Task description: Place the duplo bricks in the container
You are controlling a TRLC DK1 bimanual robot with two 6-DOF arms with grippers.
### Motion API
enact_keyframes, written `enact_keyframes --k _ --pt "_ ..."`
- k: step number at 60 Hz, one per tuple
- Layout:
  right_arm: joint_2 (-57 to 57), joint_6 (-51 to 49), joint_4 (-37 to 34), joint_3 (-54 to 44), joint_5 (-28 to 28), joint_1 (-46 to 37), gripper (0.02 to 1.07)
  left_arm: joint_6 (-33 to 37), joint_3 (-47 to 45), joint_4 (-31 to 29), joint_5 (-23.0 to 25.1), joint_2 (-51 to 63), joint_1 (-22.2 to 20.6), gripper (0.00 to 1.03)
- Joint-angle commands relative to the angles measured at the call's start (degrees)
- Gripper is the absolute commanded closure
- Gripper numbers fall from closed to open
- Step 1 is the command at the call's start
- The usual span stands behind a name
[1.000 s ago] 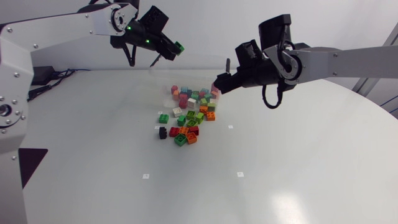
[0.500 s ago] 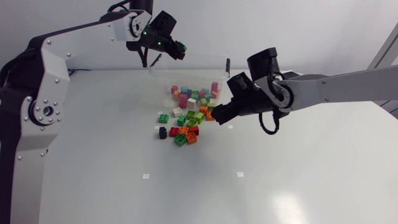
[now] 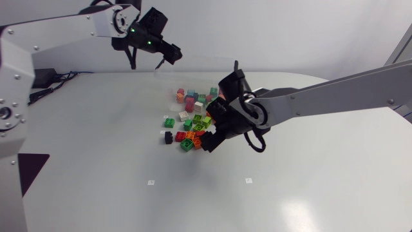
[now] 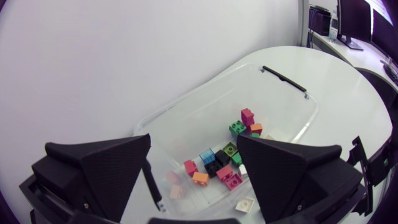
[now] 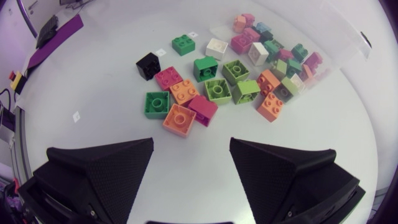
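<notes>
The clear container (image 3: pixel 235 67) stands at the back of the table with several coloured bricks (image 3: pixel 190 100) inside. My left gripper (image 3: pixel 168 57) hangs open and empty above its back left corner. In the left wrist view the left gripper (image 4: pixel 193 186) looks down into the container (image 4: pixel 283 78), where a green brick (image 4: pixel 237 128) lies among the others. Loose bricks (image 3: pixel 188 132) are scattered on the table in front of the container. My right gripper (image 3: pixel 207 140) is open, low at the pile's right front edge. An orange brick (image 5: pixel 179 119) and a green one (image 5: pixel 157 103) lie just ahead of the right gripper (image 5: pixel 189 180).
A black brick (image 5: pixel 148 65) and a green brick (image 5: pixel 183 43) lie apart at the pile's left side. The container's wall (image 5: pixel 345 46) runs behind the pile. Small white markers (image 3: pixel 151 182) dot the open tabletop in front.
My left gripper has opened and the green brick it held is gone from its fingers. My right arm has swung from over the container down to the loose bricks.
</notes>
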Motion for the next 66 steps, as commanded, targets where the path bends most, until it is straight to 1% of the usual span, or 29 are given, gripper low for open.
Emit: enact_keyframes --k 1,3,8,12,16,19,22,26,34,40,66 --pt "2.6 1.8 -3.3 3.0 2.1 2.0 0.18 1.3 -5.8 0.9 -0.1 -6.9 1.2 0.05" --pt "3.9 2.9 -5.6 4.8 4.1 2.7 0.18 2.6 -9.0 1.3 -0.1 -9.3 1.6 0.05" --pt "6.3 4.8 -10.1 8.2 5.2 3.3 0.18 5.7 -14.6 1.3 -0.1 -13.1 2.6 0.05" --pt "8.3 6.0 -12.3 10.5 6.7 3.7 0.18 10.1 -21.1 1.3 -0.1 -17.3 3.2 0.05" --pt "11.7 7.8 -16.3 14.4 7.3 3.8 0.19 13.8 -26.9 1.5 0.1 -20.9 4.3 0.05" --pt "14.4 8.9 -19.4 17.5 7.3 3.8 0.19 16.3 -30.3 1.4 0.8 -23.0 5.1 0.05" --pt "16.3 9.6 -21.0 19.7 7.9 3.8 0.19 20.0 -35.8 1.2 2.7 -26.9 6.4 0.05" --pt "17.8 10.8 -22.8 22.1 8.0 3.8 0.19 22.2 -39.6 1.0 4.8 -29.5 7.4 0.05" --pt "19.9 11.9 -25.8 26.0 7.8 3.8 0.2 27.5 -44.8 -0.4 6.8 -31.8 8.3 0.05" --pt "21.1 12.9 -26.7 28.0 7.5 4.2 0.21 30.3 -47.4 -1.4 8.5 -32.6 9.0 0.05" --pt "25.0 14.9 -32.1 35.4 7.3 5.4 0.21 35.8 -53.4 -1.4 10.8 -35.3 11.7 0.06"
